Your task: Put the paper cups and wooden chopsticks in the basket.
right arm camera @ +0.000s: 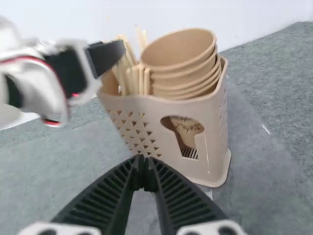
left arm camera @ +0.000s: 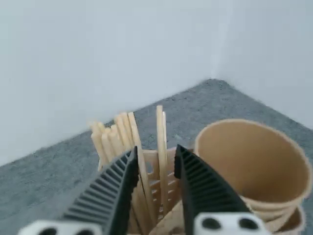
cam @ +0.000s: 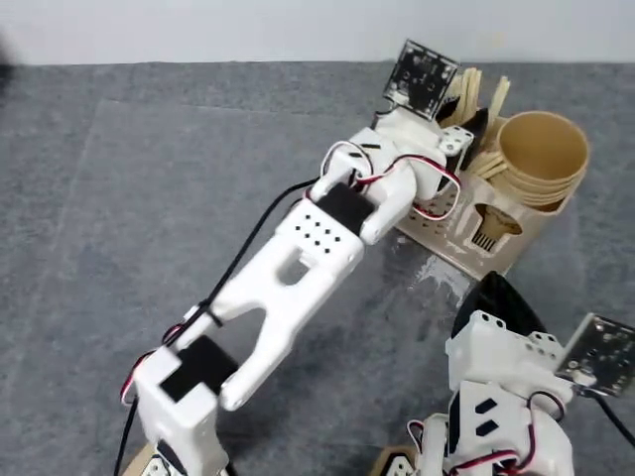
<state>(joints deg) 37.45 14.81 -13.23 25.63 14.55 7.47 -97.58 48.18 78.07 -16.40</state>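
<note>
A tan perforated basket stands at the far right of the grey mat. Stacked paper cups fill its right side, and wooden chopsticks stand upright in its left side. My left gripper hangs over the chopstick side. In the left wrist view this gripper is open, with the chopsticks standing just beyond its fingers and the cups beside them. My right gripper is shut and holds nothing, raised in front of the basket. The cups and chopsticks rise above the basket's rim.
The left arm stretches diagonally across the mat from the near left. The right arm's base sits at the near right. A grey mat covers the table, and a pale wall runs behind it.
</note>
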